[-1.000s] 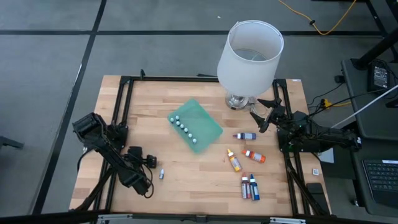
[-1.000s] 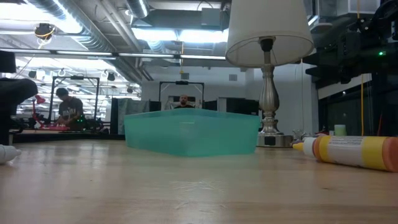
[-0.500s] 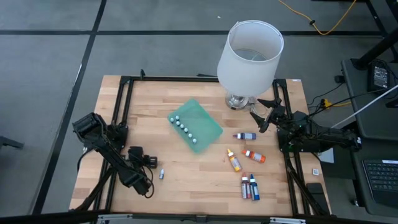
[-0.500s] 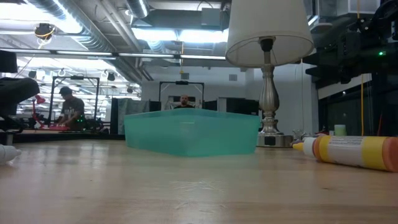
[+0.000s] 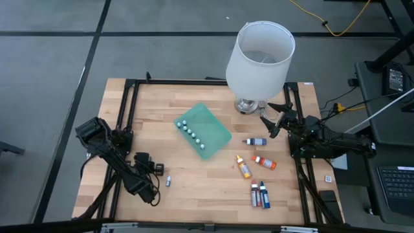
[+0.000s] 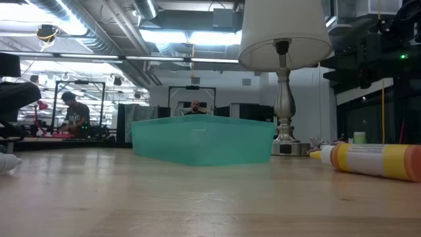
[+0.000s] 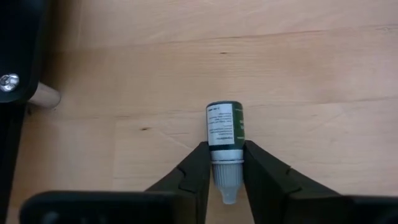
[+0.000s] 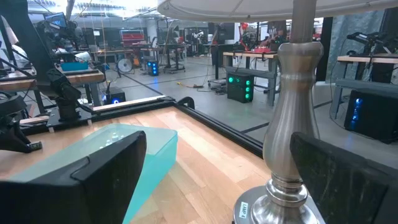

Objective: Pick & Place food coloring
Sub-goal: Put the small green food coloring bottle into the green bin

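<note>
A small green-labelled food coloring bottle (image 7: 224, 127) with a white cap lies on its side near the table's front left (image 5: 167, 181). My left gripper (image 7: 225, 167) is shut on it. Several white-capped small bottles (image 5: 192, 133) stand in a row in the teal tub (image 5: 213, 133). Bigger food coloring bottles lie at the right: a purple one (image 5: 255, 141), a red one (image 5: 264, 162), an orange one (image 5: 243, 167) and a pair (image 5: 260, 194). My right gripper (image 5: 275, 120) waits open beside the lamp base (image 5: 246, 105). My left gripper pinches the bottle's white cap end (image 7: 217, 159) between its two fingers, one on each side. The fingers slant down from above and lie along the bottle. The labelled body sticks out past the fingertips. The bottle lies on its side on the table.
A tall lamp with a white shade (image 5: 260, 58) stands at the far right, close to my right gripper. The black frame rails (image 5: 123, 116) run along the table's edges. Bare wood lies between the left bottle and the orange one.
My left gripper has shut its fingers on the small bottle's cap end. The bottle still lies at the same spot on the table.
</note>
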Robot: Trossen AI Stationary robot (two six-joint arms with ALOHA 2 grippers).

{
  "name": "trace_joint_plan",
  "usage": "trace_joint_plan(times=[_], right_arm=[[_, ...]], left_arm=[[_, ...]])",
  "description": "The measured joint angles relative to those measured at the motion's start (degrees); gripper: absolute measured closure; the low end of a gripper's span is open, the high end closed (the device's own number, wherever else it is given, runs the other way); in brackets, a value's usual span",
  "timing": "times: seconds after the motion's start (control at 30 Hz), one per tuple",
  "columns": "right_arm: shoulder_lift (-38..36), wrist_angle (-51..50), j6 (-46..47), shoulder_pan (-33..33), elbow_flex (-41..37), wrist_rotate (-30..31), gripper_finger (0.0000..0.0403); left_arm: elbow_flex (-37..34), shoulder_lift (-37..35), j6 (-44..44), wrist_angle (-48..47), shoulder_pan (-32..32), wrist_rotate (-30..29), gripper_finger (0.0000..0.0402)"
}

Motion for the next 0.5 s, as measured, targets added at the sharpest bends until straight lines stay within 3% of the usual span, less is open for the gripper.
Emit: trace_joint_plan(times=[0.27,0.5], right_arm=[[0.00,0.00,0.00,-0.02,0.00,0.02,0.0006],[0.00,0.00,0.00,0.00,0.00,0.01,0.0006]], left_arm=[[1.16,-2.09,3.63,-0.76,0.29,0.14,0.0328],[1.13,-9.33,18.48,-3.96,5.18,1.56,0.0329]])
